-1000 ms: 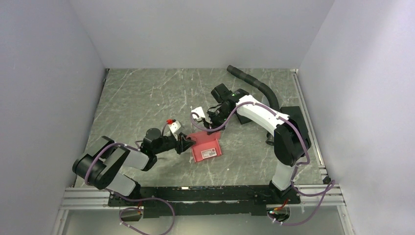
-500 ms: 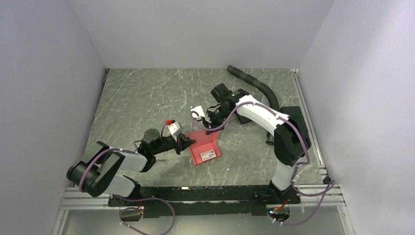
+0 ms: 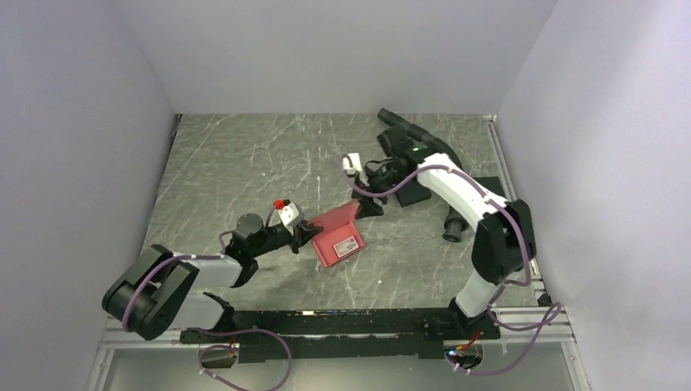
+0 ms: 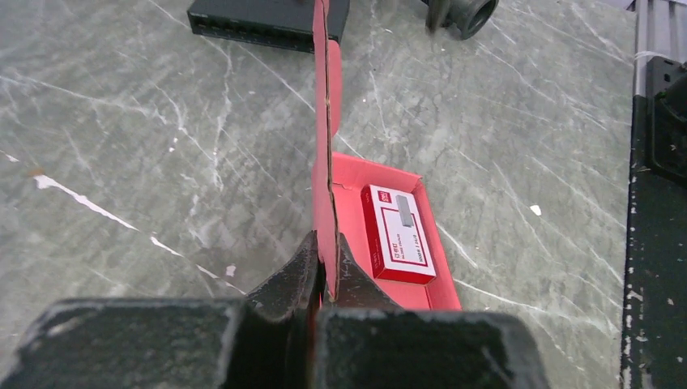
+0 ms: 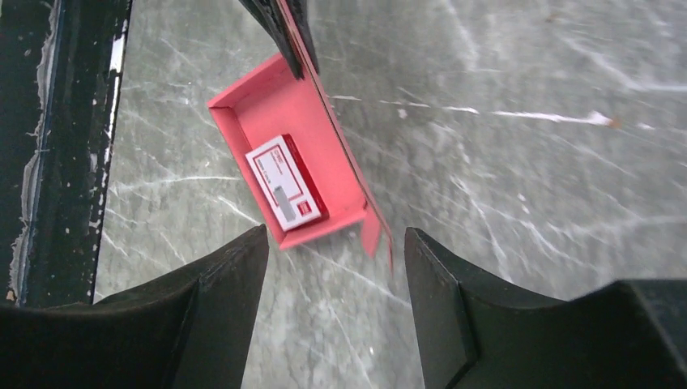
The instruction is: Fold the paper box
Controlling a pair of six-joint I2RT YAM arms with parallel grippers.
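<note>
Paper box [image 3: 338, 242] lies near the middle of the table [image 3: 228, 163], folded partly into a shallow red-pink tray. Inside the tray a small red-and-white card [image 4: 398, 233] lies flat, close to one long wall. One flap [image 4: 326, 121] of the box stands upright along the tray's far side.

The left gripper [image 3: 308, 235] is pressed together on the near end of this flap, so the thin cardboard is pinched between its two black fingers [image 4: 288, 279]. The left arm lies low over the table and reaches from the near left corner toward the middle. The right arm rises from its base, bends over the far side and points its gripper down at the far corner of the box. The right gripper [image 3: 367, 204] is spread wide and holds nothing. It seems to be just beside the end of the flap, but I cannot tell if it touches.

The table is grey stone-like with pale veins. A black pad [image 4: 251, 20] lies beyond the box. Plain pale walls [image 3: 342, 57] close three sides, and a metal rail [image 3: 138, 332] runs along the near edge.
</note>
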